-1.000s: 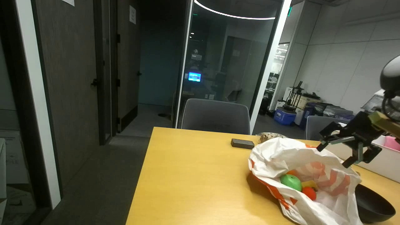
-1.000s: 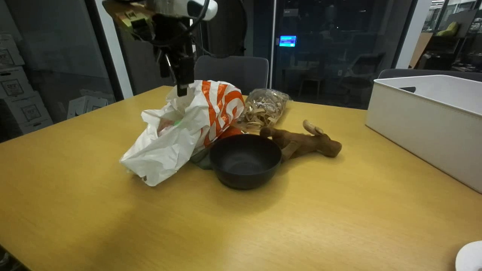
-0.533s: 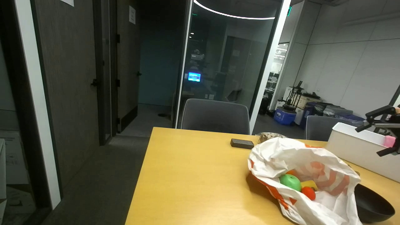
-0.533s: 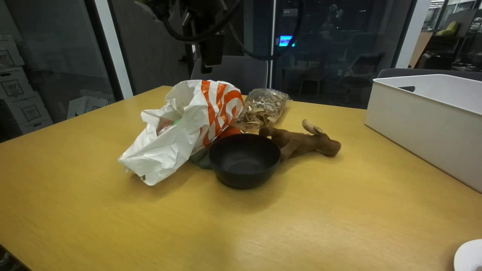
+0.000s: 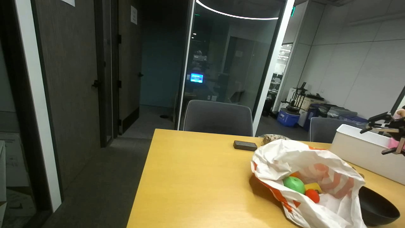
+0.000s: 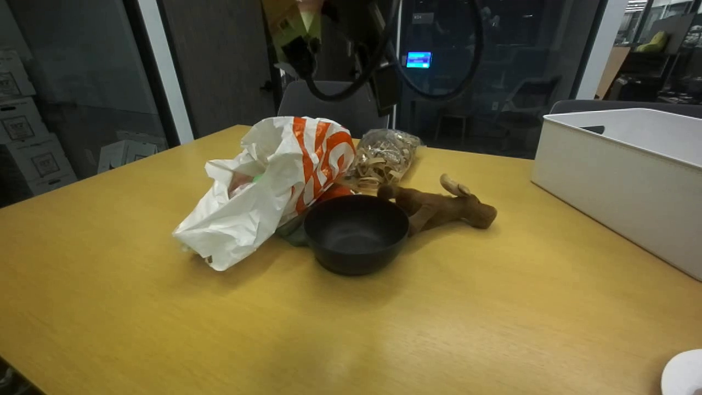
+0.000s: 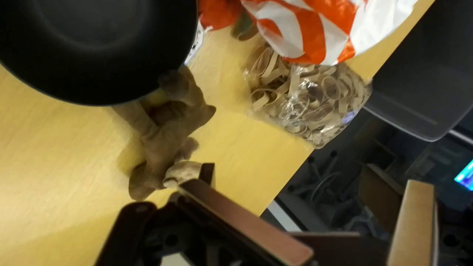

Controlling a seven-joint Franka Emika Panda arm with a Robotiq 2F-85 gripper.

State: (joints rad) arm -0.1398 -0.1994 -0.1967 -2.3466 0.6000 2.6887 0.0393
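My gripper is open and empty, its fingers wide apart in the wrist view. It hangs above the table at the right edge of an exterior view and at the top of an exterior view. A brown plush animal lies nearest it in the wrist view, partly behind the left finger. A black bowl stands beside the plush. A white bag with orange print lies open, with a green fruit, a red item and a yellow item inside. A clear bag of tan loops lies near the table edge.
A white bin stands on the table, with something pink showing at it. A dark block lies near the far table edge. Grey chairs stand behind the table. A white round item is at the near corner.
My gripper has moved up and away from above the white bag, rightward in both exterior views. It stays open. The bag, bowl and plush have not visibly moved.
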